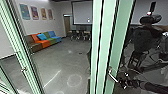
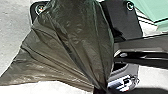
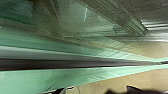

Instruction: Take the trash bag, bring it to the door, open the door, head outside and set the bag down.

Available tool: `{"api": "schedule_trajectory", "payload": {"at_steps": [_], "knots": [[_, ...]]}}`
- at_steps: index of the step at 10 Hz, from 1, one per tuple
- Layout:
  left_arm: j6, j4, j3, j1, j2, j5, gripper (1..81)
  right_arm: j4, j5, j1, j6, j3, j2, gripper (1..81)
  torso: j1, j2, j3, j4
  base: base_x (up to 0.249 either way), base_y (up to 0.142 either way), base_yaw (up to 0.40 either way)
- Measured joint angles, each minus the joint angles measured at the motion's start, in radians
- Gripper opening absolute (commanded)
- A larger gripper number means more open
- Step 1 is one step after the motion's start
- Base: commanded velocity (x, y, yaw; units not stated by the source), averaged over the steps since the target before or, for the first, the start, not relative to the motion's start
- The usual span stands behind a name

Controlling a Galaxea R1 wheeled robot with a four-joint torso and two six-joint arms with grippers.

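Observation:
The dark olive trash bag [image 2: 72, 42] spreads from a gathered neck in the left wrist view, and my left gripper [image 2: 101, 90] is shut on that neck. A green-framed glass door [image 1: 120, 32] stands upright in the right half of the head view, with a metal door handle [image 1: 113, 76] low on its frame. My right gripper [image 1: 123, 82] is close beside the handle; whether it touches cannot be told. The green door frame [image 3: 75, 77] runs across the right wrist view.
Another green frame with a handle [image 1: 23, 69] stands at the left. Beyond the opening lie a grey floor [image 1: 62, 62], a multicoloured sofa [image 1: 45, 41], and tables with chairs [image 1: 80, 35] under a projection screen [image 1: 82, 12]. A dark robot shape shows in the glass at the right.

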Motion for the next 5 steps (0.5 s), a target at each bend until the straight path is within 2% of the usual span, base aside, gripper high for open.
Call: {"api": "schedule_trajectory", "payload": {"at_steps": [3, 4, 5], "knots": [[0.0, 0.0, 0.0, 0.008, 0.001, 0.0, 1.0, -0.003, -0.035, 0.001, -0.002, 0.0, -0.007, 81.1, -0.002, 0.0, 0.0, 0.0, 0.077, 0.0, 0.0], [0.0, 0.0, 0.0, 0.007, -0.003, 0.005, 1.0, -0.007, -0.06, -0.001, -0.036, 0.004, -0.015, 81.1, -0.002, -0.001, 0.0, 0.0, 0.1, 0.0, 0.0], [0.0, 0.0, -0.001, -0.007, 0.0, 0.002, 1.0, -0.013, -0.053, -0.003, -0.036, 0.007, -0.019, 81.1, -0.002, 0.0, 0.0, 0.0, 0.1, 0.0, 0.0]]}}
